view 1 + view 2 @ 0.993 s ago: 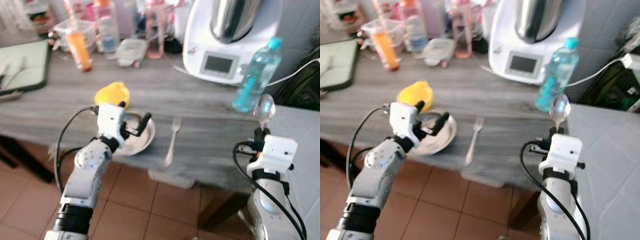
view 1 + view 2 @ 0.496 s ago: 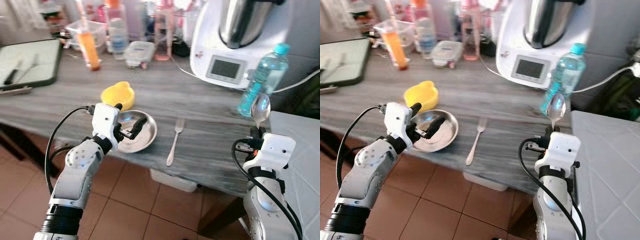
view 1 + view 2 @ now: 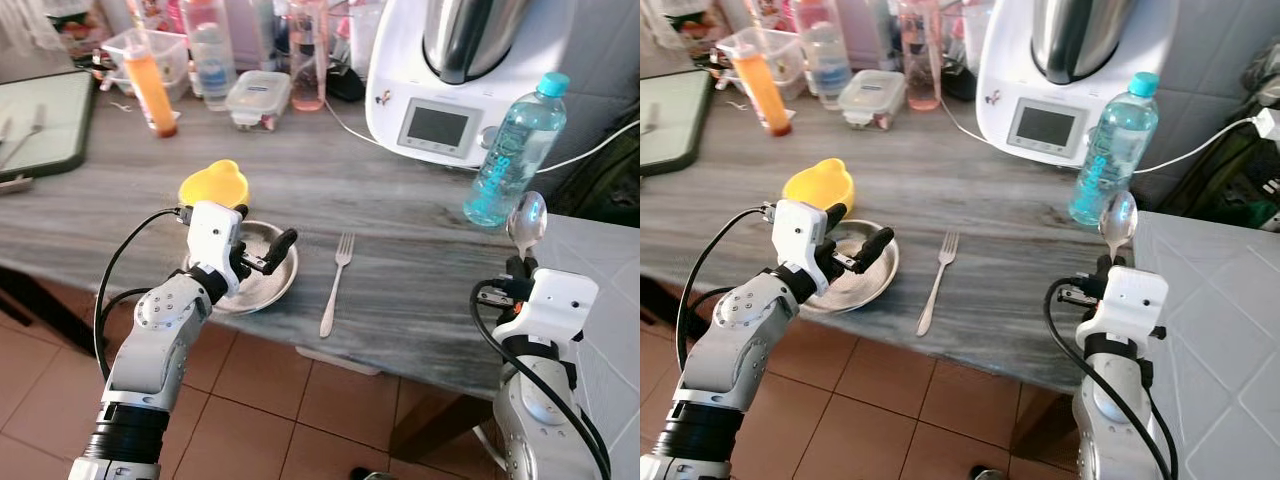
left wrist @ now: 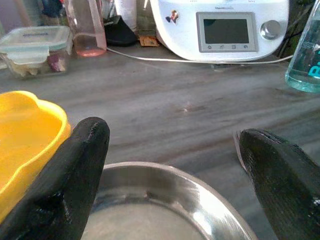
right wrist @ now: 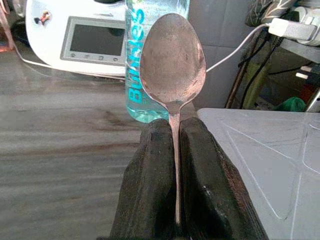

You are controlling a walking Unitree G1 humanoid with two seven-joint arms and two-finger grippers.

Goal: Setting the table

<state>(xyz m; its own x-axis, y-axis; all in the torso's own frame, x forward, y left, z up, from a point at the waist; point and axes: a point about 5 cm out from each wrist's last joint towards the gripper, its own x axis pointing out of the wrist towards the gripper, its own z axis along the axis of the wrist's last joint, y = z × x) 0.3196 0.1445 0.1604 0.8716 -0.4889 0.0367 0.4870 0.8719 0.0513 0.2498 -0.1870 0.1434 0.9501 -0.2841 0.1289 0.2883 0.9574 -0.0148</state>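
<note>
Now the right gripper (image 5: 175,145) has its jaws clenched on the handle of a spoon (image 5: 173,65), which stands upright above the jaws, with its head in front of a blue bottle (image 3: 513,150). The left gripper (image 3: 262,252) has its jaws released and hangs over a steel bowl (image 4: 165,200); the bowl lies just under and between the jaws, and a yellow bowl (image 3: 213,184) is close behind one of them. A fork (image 3: 335,283) lies on the tabletop (image 3: 420,270) beside the steel bowl, on the side away from the left jaws.

I think the risk is with the spoon. It is held only by the thin handle, so it may turn or slip between the jaws when it is lowered. The bottle stands near and could be knocked over by the swing. The steel bowl sits close to the tabletop edge, so a push from the left jaws could send it to the floor.
</note>
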